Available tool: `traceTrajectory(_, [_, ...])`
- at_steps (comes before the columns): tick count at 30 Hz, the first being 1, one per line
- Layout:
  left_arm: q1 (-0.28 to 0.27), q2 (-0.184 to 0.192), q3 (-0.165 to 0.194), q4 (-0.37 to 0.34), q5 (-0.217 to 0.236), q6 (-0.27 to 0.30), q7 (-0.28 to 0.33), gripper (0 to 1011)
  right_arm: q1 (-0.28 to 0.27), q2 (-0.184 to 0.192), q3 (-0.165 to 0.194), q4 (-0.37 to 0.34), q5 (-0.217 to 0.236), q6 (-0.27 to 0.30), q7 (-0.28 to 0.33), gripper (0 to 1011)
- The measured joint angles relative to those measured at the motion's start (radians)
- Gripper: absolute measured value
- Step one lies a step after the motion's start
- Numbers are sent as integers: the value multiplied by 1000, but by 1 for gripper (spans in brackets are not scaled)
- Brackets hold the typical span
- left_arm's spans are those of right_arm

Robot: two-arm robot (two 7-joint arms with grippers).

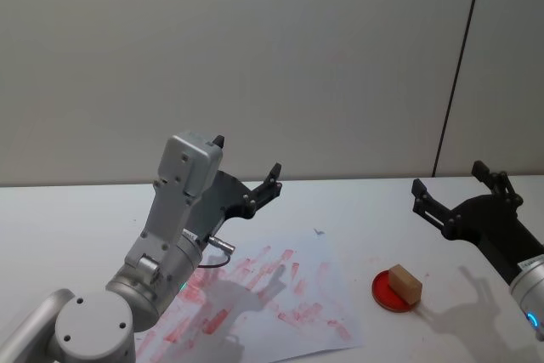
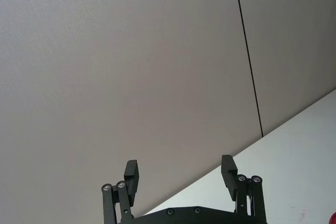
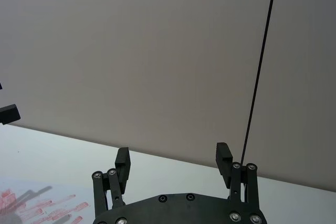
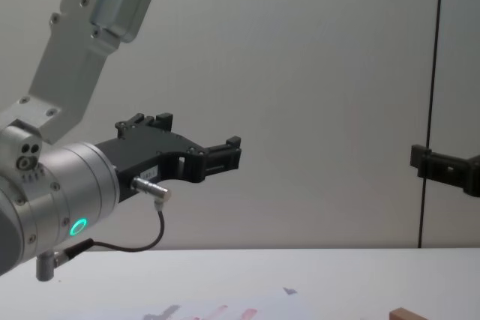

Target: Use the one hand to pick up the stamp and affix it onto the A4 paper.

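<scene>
1. On the table, just right of the A4 paper (image 1: 289, 288), I see the stamp (image 1: 405, 285): a light-brown wooden block resting on a round red pad (image 1: 383, 294).
2. Right gripper (image 1: 449, 178) is raised nearby, jaws spread.
3. Left gripper (image 1: 246, 156) is raised over the paper, jaws spread.

Shows a left arm (image 1: 157, 248) of matte silver-grey at lower left of the head view: round joints with small dark screw holes and one boxy link. Carries a green-lit ring (image 4: 77, 226) on the wrist, a metal plug (image 4: 152, 188) and a looped black cable (image 4: 131, 246). Ends in a black left gripper (image 1: 246, 156) with linked fingers pinned by silver screws. Repeats at the right edge: black right gripper (image 1: 449, 178), silver wrist (image 1: 529, 282), blue light (image 1: 533, 320).
</scene>
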Motion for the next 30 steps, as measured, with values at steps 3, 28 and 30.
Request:
traceTrajectory(3, [0, 0, 0, 0, 0, 0, 0, 1001, 0, 0, 0, 0, 0, 0, 0, 1003])
traceTrajectory(28, [0, 0, 0, 0, 0, 0, 0, 1001, 0, 0, 0, 0, 0, 0, 0, 1003])
traceTrajectory(30, [0, 0, 0, 0, 0, 0, 0, 1001, 0, 0, 0, 0, 0, 0, 0, 1003])
